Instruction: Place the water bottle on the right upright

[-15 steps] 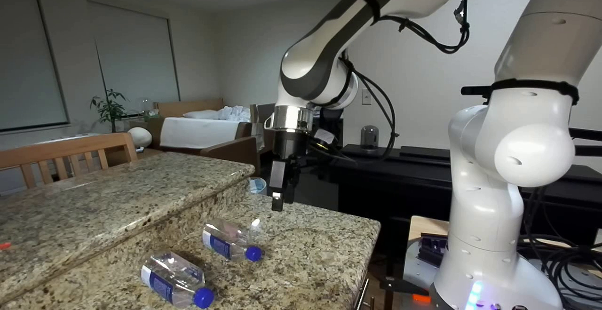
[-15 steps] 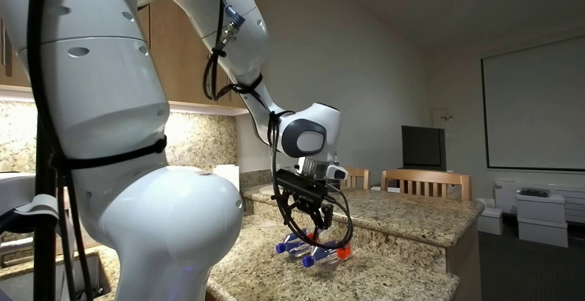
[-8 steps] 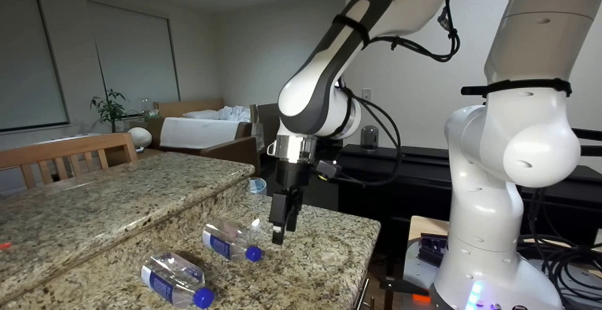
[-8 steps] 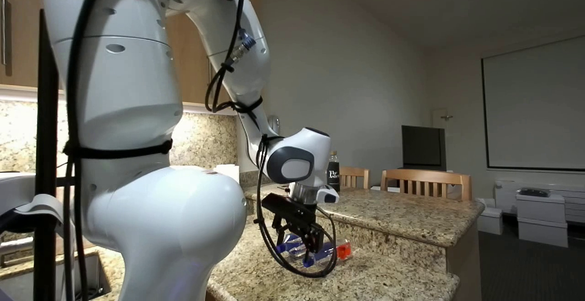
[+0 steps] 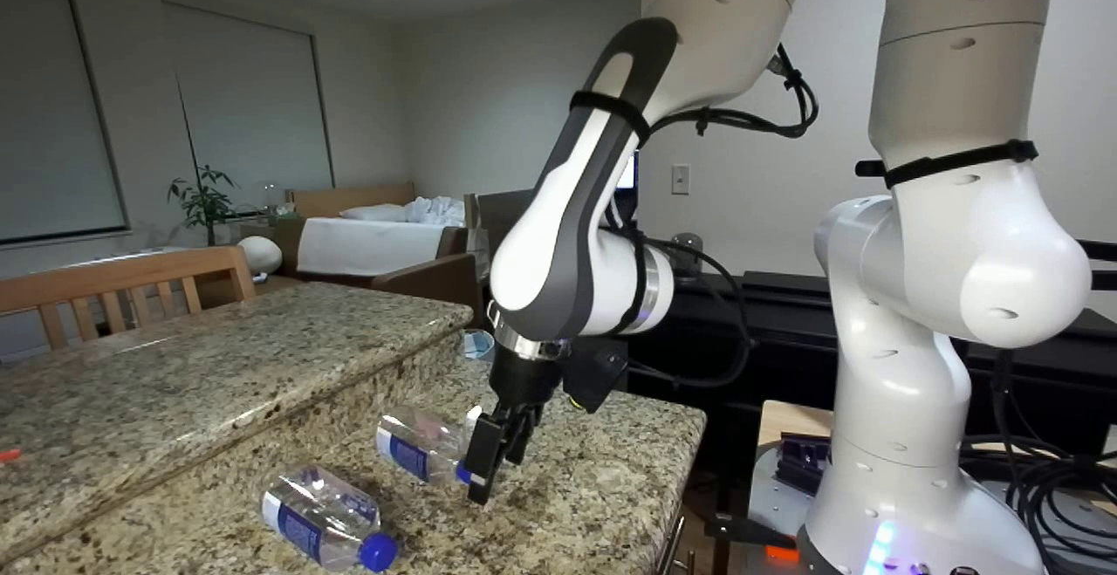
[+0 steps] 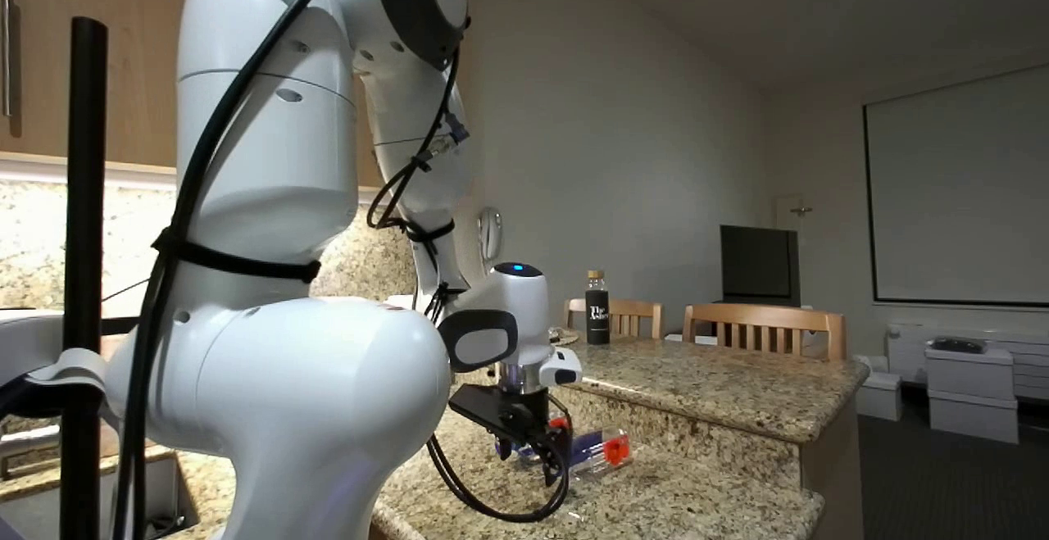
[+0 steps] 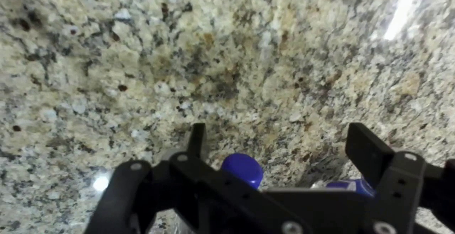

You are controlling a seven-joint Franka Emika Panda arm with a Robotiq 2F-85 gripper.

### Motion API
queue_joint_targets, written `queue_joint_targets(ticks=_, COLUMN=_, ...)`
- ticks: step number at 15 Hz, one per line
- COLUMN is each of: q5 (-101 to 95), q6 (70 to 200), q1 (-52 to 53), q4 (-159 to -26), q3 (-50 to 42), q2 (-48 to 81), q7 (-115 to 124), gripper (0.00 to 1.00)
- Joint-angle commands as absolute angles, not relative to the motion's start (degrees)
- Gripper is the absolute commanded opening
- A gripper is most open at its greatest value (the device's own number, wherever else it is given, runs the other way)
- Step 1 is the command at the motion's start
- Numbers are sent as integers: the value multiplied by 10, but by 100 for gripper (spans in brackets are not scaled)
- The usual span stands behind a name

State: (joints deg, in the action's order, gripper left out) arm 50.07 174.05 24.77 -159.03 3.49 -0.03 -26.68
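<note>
- robotiq gripper hangs low over the granite counter, its two fingers well apart and clamped on nothing.
- clear plastic water bottle, which i take as the one on the right, lies on its side just beyond and below the hand; in the wrist view its blue cap shows between the fingers, nearer one of them.
- second clear plastic water bottle, a near match, also lies flat, off to the hand's left.
- progress, as i judge it: the hand looks placed for a grip near the cap; the bottle is not yet held or raised, so gripping, lifting, standing it up and letting go are left.
- both water bottles wear blue label bands with a white strip; any print is too small to read.
- black-sleeved bottle stands beyond and above the hand on the raised granite ledge; its white lettering reads "the", then a word seeming to start "as".
</note>
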Motion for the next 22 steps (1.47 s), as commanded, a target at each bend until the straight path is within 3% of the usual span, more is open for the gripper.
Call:
queue_joint_targets(ticks=1, q5=529, q6=1842, q1=269, q4=-1585, q3=55, q2=42, q7=-245, gripper=100)
queue_joint_targets(ticks=6, q5=539, q6=1901, q1=281, q4=-1564, q3=73, q2=85, q7=-227, gripper=100)
queue_joint_targets(ticks=8, q5=411, q6=1921, q1=244, q4=-1575, q3=92, q2=98, q7=-114, gripper=100)
queue_joint_targets(ticks=16, q5=457, q6=1972, q1=266, q4=-1545, q3=63, q2=167, q7=-140, gripper=100)
queue_joint_targets(ticks=22, q5=472, q6=1997, q1=289, q4=-1546, q3=39, q2=145, q7=-157, gripper=100)
